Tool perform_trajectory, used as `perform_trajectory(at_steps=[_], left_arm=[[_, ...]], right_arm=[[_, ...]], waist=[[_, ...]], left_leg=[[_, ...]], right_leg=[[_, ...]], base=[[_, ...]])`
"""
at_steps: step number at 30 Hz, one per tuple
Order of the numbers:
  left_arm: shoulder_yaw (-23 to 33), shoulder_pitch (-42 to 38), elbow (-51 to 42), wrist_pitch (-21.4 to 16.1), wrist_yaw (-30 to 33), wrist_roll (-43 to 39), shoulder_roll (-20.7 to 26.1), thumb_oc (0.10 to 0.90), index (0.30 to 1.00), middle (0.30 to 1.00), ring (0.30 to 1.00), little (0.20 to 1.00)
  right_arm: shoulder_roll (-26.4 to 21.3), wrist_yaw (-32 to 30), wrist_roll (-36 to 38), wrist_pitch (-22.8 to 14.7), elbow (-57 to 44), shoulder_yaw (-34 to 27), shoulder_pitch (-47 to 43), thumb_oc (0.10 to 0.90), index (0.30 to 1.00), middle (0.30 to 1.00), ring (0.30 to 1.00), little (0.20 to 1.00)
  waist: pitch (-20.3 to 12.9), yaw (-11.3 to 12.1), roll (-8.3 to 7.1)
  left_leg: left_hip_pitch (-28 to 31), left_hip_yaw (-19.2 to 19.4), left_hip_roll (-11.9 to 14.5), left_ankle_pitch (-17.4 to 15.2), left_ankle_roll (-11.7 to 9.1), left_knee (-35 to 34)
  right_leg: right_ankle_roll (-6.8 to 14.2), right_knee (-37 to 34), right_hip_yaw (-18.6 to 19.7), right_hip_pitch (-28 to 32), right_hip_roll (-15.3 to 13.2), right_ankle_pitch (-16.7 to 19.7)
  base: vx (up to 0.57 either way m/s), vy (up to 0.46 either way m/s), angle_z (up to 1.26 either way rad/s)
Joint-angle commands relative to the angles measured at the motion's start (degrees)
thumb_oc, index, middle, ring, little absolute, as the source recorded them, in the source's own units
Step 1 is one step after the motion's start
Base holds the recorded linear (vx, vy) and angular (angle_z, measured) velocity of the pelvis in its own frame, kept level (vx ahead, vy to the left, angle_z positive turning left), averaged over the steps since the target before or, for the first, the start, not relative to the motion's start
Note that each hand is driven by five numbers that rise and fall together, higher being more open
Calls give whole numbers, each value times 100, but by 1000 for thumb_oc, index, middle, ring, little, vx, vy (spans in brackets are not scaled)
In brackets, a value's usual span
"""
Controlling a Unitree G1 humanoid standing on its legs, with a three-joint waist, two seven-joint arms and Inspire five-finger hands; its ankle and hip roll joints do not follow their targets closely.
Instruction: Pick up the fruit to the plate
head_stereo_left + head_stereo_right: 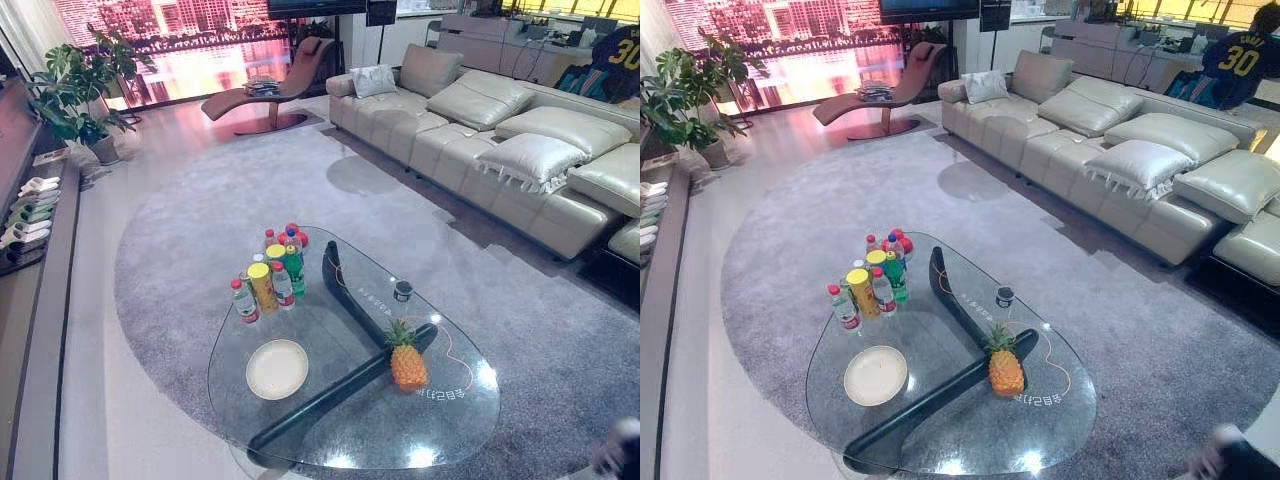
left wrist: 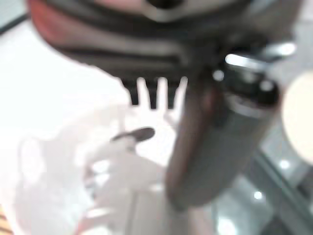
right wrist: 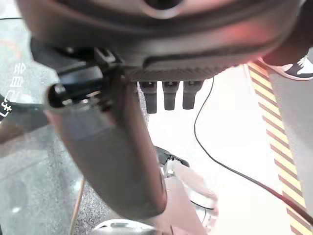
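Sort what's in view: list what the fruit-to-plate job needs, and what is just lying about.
For the job:
pineapple, standing on the glass table
white plate, empty, apart from the pineapple

Lying about:
cluster of bottles
small dark jar
sofa with cushions
lounge chair
potted plant

Pineapple [image 1: 1005, 372] stands on glass table [image 1: 970, 432], right of plate [image 1: 876, 375].
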Motion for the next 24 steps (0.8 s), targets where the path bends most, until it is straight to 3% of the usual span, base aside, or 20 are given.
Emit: perform_trajectory(at_steps=[1, 24], left_arm=[[-126, -443, 439, -41, -134, 113, -207, 800, 900, 900, 900, 900], [-120, -461, 413, -79, -225, 54, -183, 800, 900, 900, 900, 900]], right_arm=[[-25, -99, -99, -4, 285, 49, -499, 800, 900, 900, 900, 900], [-55, -84, -131, 24, 270, 46, -509, 800, 900, 900, 900, 900]], waist=[[243, -4, -62], [255, 4, -64]], left_leg=[[65, 48, 36, -259, 133, 32], [83, 25, 31, -286, 141, 32]], right_leg=[[56, 25, -154, 8, -191, -23], [58, 25, -150, 31, -193, -43]], base=[[-32, 10, -24], [0, 0, 0]])
